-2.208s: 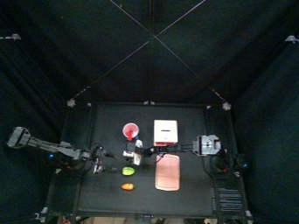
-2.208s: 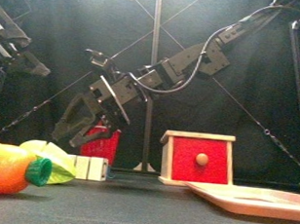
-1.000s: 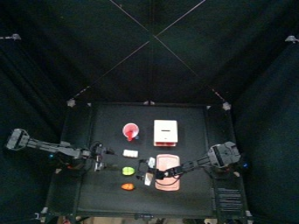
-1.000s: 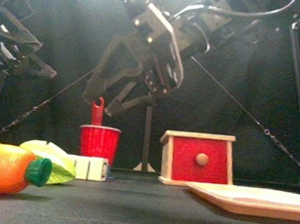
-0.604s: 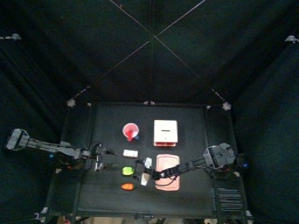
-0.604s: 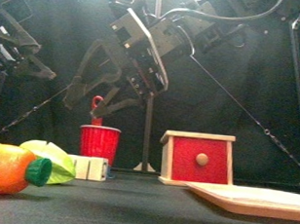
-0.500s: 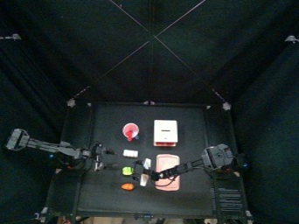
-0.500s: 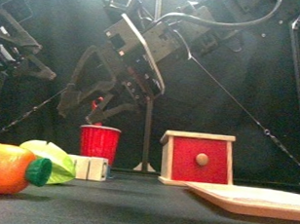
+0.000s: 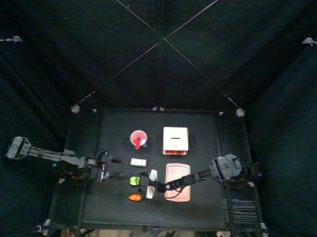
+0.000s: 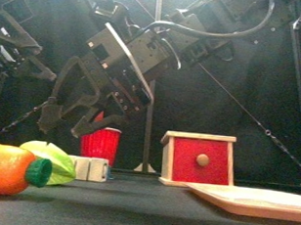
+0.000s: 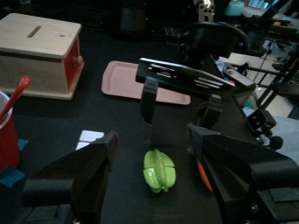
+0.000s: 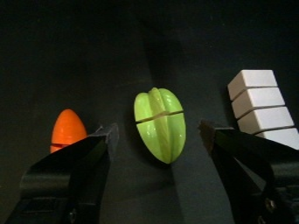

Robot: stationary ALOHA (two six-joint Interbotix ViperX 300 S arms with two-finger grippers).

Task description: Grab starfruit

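Observation:
The starfruit (image 12: 162,124) is a small yellow-green ribbed lump lying on the black table, between an orange lump (image 12: 68,128) and a white block (image 12: 260,105). My right gripper (image 12: 162,179) hangs open directly above it, one jaw on each side and touching nothing. In the top view the starfruit (image 9: 136,181) lies at the table's front left, with the right gripper (image 9: 151,190) close beside it. The left wrist view shows the starfruit (image 11: 159,168) under the right gripper (image 11: 181,105). My left gripper (image 11: 163,188) rests open and empty just left of it. The front view shows the starfruit (image 10: 52,161) low at the left.
A red cup (image 9: 137,140) with a red stick in it and a red-and-white box (image 9: 175,139) stand behind the fruit. A pink tray (image 9: 180,180) lies just right of the starfruit. The orange lump (image 9: 135,196) is nearest the front edge.
The right arm has swung from the tray side across to the front left, over the starfruit, jaws staying open. The left arm has not moved.

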